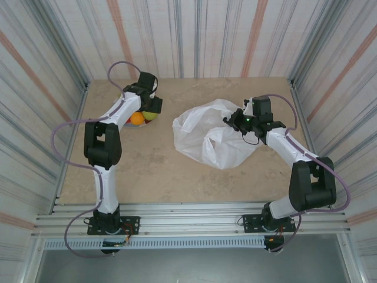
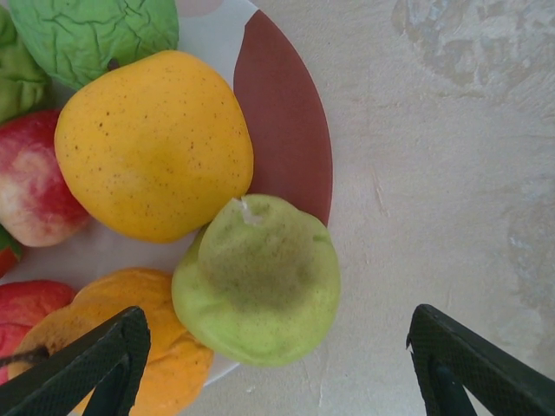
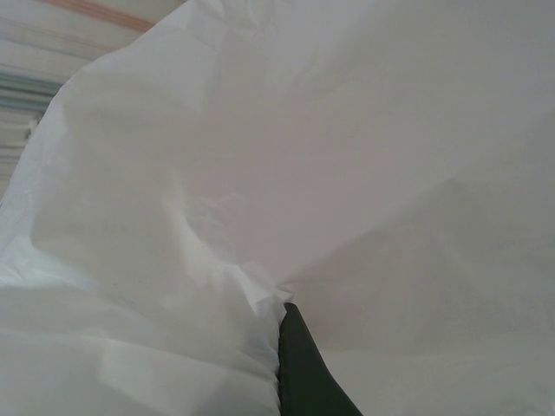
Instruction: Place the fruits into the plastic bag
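Top external: crumpled white plastic bag (image 1: pixel 206 138)

We see the plastic bag (image 1: pixel 209 138) as thin white film, translucent and crinkled; the yellow-green fruit (image 2: pixel 258 279) looks matt and a little fuzzy; the yellow fruit (image 2: pixel 154 143) is smooth and speckled; the green fruit (image 2: pixel 91 35) has wrinkled skin; the plate (image 2: pixel 282 113) seems smooth to us; the table (image 2: pixel 451 130) is matt, mottled like stone; the fingers (image 2: pixel 95 364) of the left gripper (image 2: pixel 277 321) look like matt black plastic.
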